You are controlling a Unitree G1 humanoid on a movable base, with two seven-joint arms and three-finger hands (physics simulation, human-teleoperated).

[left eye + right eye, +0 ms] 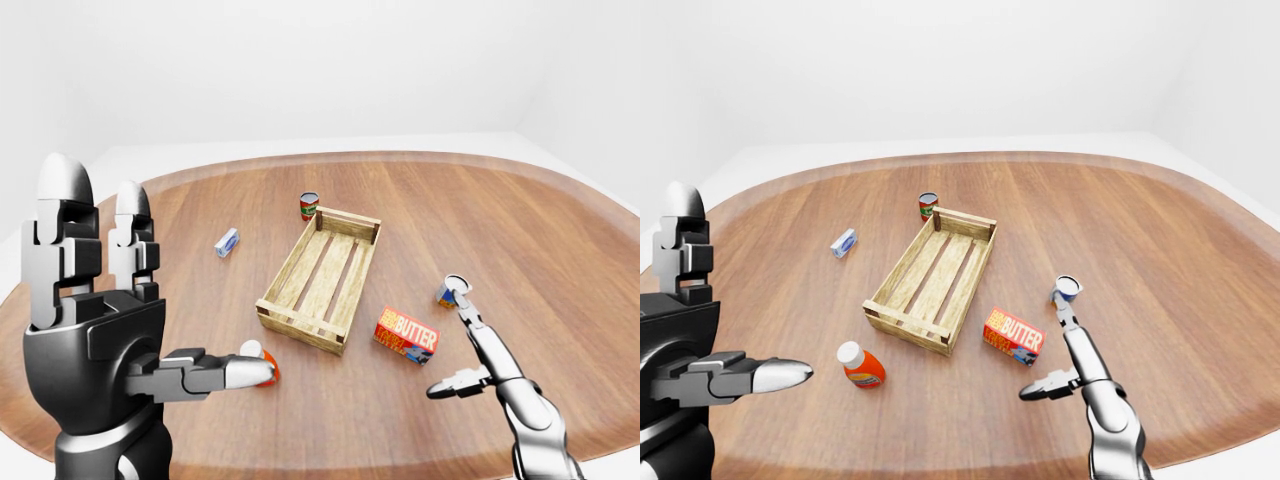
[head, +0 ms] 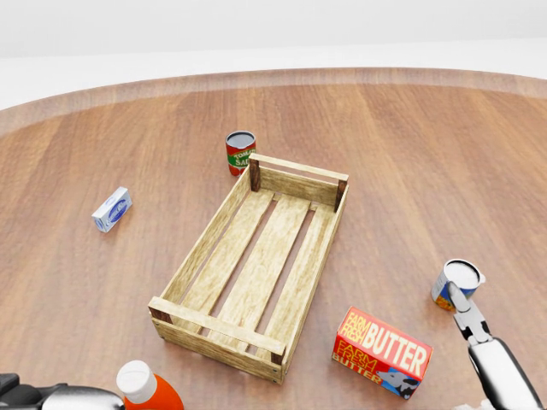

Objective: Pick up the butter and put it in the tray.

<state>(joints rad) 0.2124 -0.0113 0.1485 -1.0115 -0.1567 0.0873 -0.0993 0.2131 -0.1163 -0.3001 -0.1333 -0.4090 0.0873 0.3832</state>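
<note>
Right hand (image 1: 1075,368): fingers spread, nothing held, one tip beside the blue can (image 2: 456,284). Left hand (image 1: 100,310): fingers extended, empty, raised at the view's left. Butter (image 2: 383,352): one box, lying on the table (image 2: 427,154) just right of the tray (image 2: 256,265). Also counted: one red can (image 2: 240,152), one small blue-white packet (image 2: 112,209), one orange bottle (image 1: 860,365).

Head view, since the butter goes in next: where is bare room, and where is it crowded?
The slatted wooden tray is bare inside. Crowded lower right: red butter box, blue-orange can, right robot hand.
</note>
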